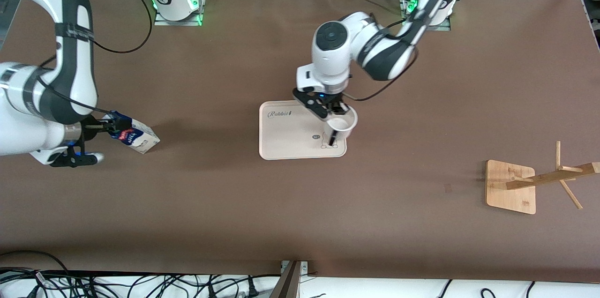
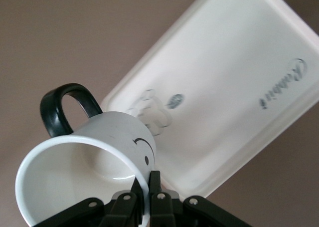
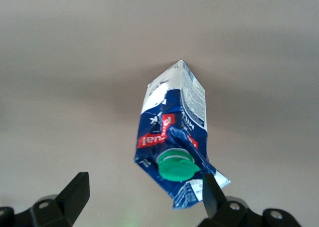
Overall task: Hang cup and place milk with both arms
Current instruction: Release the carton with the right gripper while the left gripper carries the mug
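Left gripper (image 1: 338, 111) clamped on the rim of the cup (image 1: 341, 125), over the tray (image 1: 286, 136); rack (image 1: 543, 178) well apart toward the left arm's end. Right gripper (image 1: 101, 127) spread wide around the milk (image 1: 133, 135), upright on the table (image 1: 234, 204).

Left gripper (image 1: 338, 111) clamped, right gripper (image 1: 104, 125) spread.

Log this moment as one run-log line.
left gripper: shut on cup rim, over tray | right gripper: open, at milk top | milk: on table, toward right arm's end | rack: bare
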Available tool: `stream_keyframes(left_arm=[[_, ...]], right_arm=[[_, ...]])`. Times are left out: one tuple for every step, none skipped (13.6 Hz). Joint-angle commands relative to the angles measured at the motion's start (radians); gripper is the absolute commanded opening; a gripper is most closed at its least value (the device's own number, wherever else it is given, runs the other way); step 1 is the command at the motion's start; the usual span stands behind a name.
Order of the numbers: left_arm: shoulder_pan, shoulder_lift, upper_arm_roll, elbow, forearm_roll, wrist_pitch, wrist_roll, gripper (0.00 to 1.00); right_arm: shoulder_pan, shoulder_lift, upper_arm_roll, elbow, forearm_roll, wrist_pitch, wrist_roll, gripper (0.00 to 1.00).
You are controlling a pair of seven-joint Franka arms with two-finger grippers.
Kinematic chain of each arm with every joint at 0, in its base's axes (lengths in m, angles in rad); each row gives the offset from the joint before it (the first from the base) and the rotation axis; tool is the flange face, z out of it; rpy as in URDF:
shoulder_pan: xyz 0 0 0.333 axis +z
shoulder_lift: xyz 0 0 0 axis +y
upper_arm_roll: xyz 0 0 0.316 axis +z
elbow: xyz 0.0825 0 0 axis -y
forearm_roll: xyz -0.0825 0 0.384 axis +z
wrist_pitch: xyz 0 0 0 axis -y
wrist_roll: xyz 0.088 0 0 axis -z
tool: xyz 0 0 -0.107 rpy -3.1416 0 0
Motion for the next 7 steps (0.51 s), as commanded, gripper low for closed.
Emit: stream_keyframes(left_arm=[[0.117,-0.081,-0.005,0.058,-0.05,-0.134,0.015,0.0],[0.16,-0.091,-0.002,0.107,-0.055,-0.188,0.016,0.0],[0.218,-0.092,-0.006,0.155,-0.056,-0.225,0.019,0.0],[0.272,-0.092,-0.008,0.202,-0.058,-0.26,0.032,0.0],[0.327,-0.088,-0.005,0.245,-0.076,-0.283,0.086,0.0],[0.397,-0.084,-0.005,0.273,-0.117,-0.285,0.145,0.0],[0.475,-0.076,-0.005,0.293,-0.186,-0.285,0.197,0.0]], right_arm=[[-0.005,-0.083,-0.026,0.024,0.007,-0.039,-0.086,1.0],[-0.005,-0.108,-0.04,0.05,0.007,-0.039,-0.12,1.0],[-0.005,-0.129,-0.043,0.091,0.005,-0.041,-0.138,1.0],[-0.003,-0.148,-0.044,0.134,0.005,-0.054,-0.142,1.0],[-0.005,-0.156,-0.043,0.172,0.005,-0.092,-0.137,1.0],[-0.002,-0.157,-0.041,0.229,0.002,-0.109,-0.132,1.0],[0.003,-0.157,-0.04,0.293,-0.019,-0.12,-0.128,1.0]])
